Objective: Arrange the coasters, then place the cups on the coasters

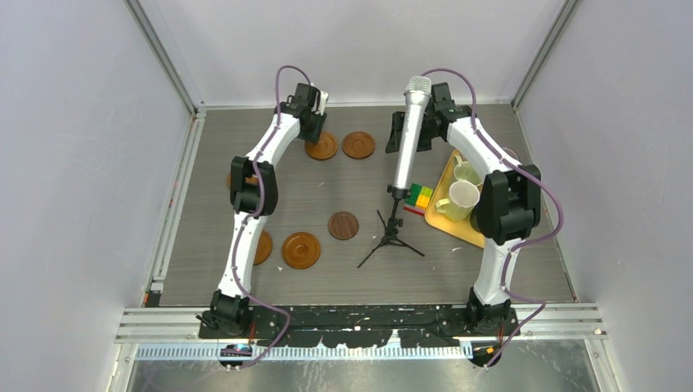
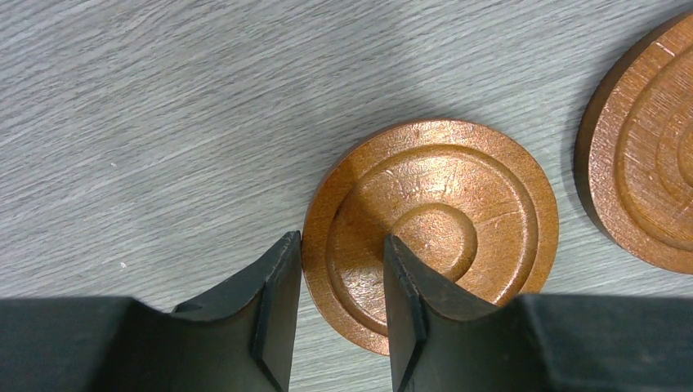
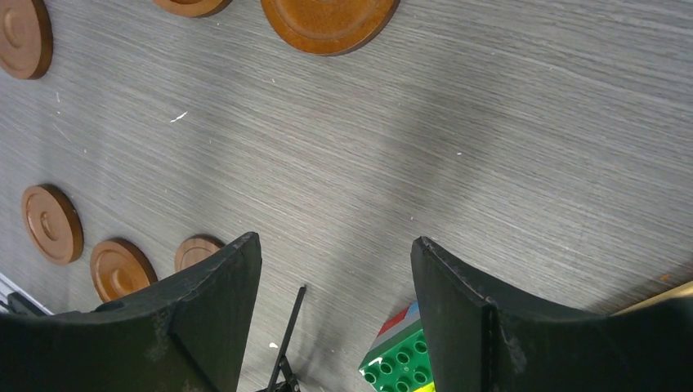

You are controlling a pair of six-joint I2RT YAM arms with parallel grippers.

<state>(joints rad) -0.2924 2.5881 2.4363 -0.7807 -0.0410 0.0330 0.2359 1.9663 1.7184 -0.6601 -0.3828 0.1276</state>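
My left gripper (image 1: 315, 122) is at the back of the table, its jaws a narrow gap apart over the left rim of an orange-brown coaster (image 2: 441, 220) that lies flat. One finger is beside the outer edge, the other over the groove; nothing is clamped. A second coaster (image 1: 358, 144) lies just to the right. A dark coaster (image 1: 343, 225) and an orange one (image 1: 301, 250) lie nearer. My right gripper (image 3: 335, 243) hangs open and empty above bare table. A cream-yellow cup (image 1: 459, 200) and a pale green cup (image 1: 467, 173) stand on the yellow tray (image 1: 447, 170).
A silver microphone (image 1: 409, 139) on a black tripod (image 1: 391, 241) stands mid-table, right in front of my right gripper. A coloured block stack (image 1: 420, 198) lies beside the tray. Two more coasters are partly hidden behind my left arm. Walls enclose the table.
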